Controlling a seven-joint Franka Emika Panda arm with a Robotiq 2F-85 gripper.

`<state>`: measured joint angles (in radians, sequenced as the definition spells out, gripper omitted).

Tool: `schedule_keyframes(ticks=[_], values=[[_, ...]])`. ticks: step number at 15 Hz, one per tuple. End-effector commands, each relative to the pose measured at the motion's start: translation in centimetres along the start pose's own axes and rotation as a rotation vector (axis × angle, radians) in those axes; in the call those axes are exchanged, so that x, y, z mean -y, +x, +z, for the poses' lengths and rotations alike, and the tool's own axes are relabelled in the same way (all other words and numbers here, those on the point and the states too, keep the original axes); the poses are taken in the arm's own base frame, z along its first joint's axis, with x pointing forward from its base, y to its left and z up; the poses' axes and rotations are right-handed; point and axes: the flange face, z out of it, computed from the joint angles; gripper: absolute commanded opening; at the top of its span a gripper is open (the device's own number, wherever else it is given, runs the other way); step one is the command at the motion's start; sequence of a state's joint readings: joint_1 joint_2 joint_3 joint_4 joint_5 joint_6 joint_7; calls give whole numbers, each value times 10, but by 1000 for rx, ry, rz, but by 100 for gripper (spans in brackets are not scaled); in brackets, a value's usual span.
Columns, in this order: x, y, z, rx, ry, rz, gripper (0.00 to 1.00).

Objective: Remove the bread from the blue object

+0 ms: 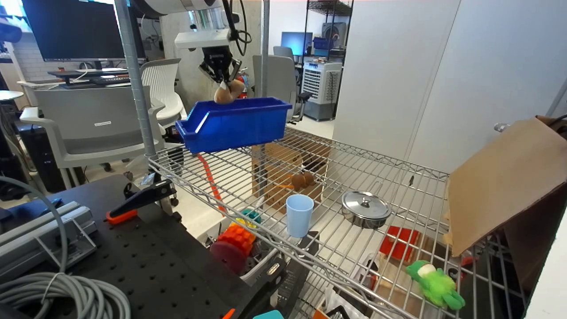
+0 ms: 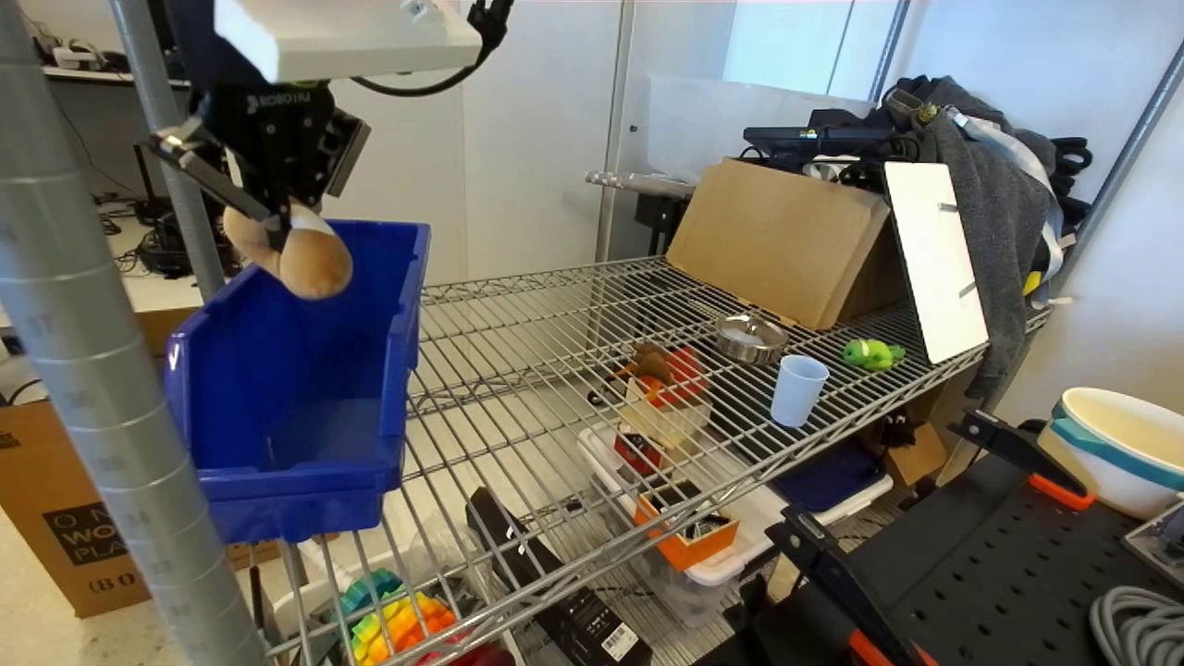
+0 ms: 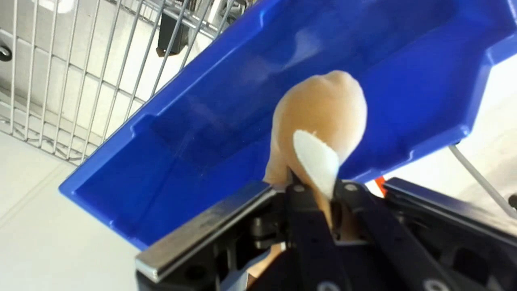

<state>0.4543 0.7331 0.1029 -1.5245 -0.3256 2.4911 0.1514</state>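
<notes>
The bread (image 1: 226, 94) is a soft tan lump with a whitish patch. It also shows in an exterior view (image 2: 316, 262) and in the wrist view (image 3: 323, 109). My gripper (image 1: 227, 84) is shut on it, points down and pinches its middle so both ends bulge out. In the wrist view the gripper (image 3: 317, 192) partly hides the bread's near end. The blue bin (image 1: 241, 130) stands on the wire shelf's end. The bread hangs over the bin's opening, about at rim height or slightly above. The bin's inside (image 2: 324, 430) shows no other thing in it.
The wire shelf (image 1: 345, 150) also bears a light blue cup (image 1: 299, 215), a lidded metal pot (image 1: 365, 208), a green plush toy (image 1: 436, 283) and a cardboard box (image 1: 505, 177). A metal shelf post (image 2: 88, 305) stands close beside the bin.
</notes>
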Motion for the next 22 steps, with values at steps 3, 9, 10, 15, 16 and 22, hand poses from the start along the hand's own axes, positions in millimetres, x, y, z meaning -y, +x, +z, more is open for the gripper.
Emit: schedule_keyframes(ticks=[3,9,10,15,16,22], values=[[-69,-16,-42,-126,-72,116,3],[-214,-78,34,35,-327,352,3],[-237,-91,53,78,-354,394,3],[-292,-129,126,257,-421,494,3],[-298,-132,138,289,-430,503,3],[-306,-122,162,376,-423,520,43]])
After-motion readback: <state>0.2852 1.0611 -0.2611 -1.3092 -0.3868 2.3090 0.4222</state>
